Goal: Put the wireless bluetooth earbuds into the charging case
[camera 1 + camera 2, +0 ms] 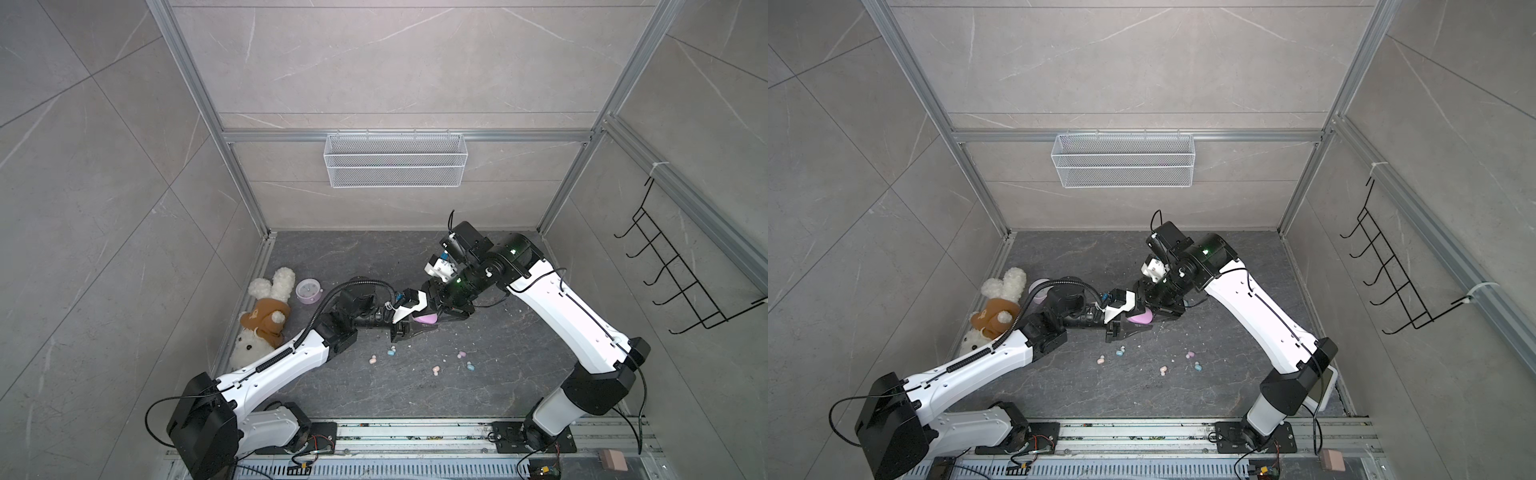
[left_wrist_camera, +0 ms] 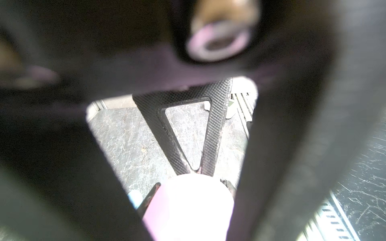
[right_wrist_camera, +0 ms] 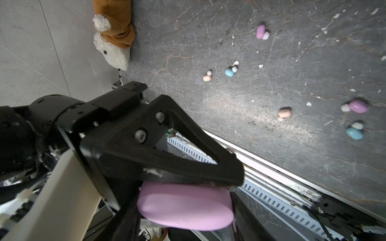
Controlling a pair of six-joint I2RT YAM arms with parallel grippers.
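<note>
Grey stone-look tiles walled the cell, and a dark marbled worktop (image 1: pixel 415 399) lay under both arms. In both top views the lilac charging case (image 1: pixel 428 319) sat over the middle of the worktop, at the spot where the two claws met. The right claw (image 1: pixel 440 314) reached in from the far right and was clamped on the case. The left claw (image 1: pixel 420 319) had a finger on each side of it, but whether they pinched it could not be told. Nearer the camera the earbuds (image 1: pixel 391 352) lay loose on the worktop, scattered in peach, blue and lilac. A plush rabbit (image 1: pixel 266 316) lay by the left wall, and a white wire basket (image 1: pixel 395 160) hung on the back wall.

The left wrist view was mostly blur. The charging case (image 2: pixel 188 208) glared pale at close range, with one blue earbud (image 2: pixel 134 197) showing just past its edge.

From the right wrist, a black finger (image 3: pixel 129 160) of the left claw lay across the upper edge of the charging case (image 3: pixel 186 208). Six earbuds (image 3: pixel 284 113) dotted the worktop (image 3: pixel 229 100) beyond, all well apart from the case.
</note>
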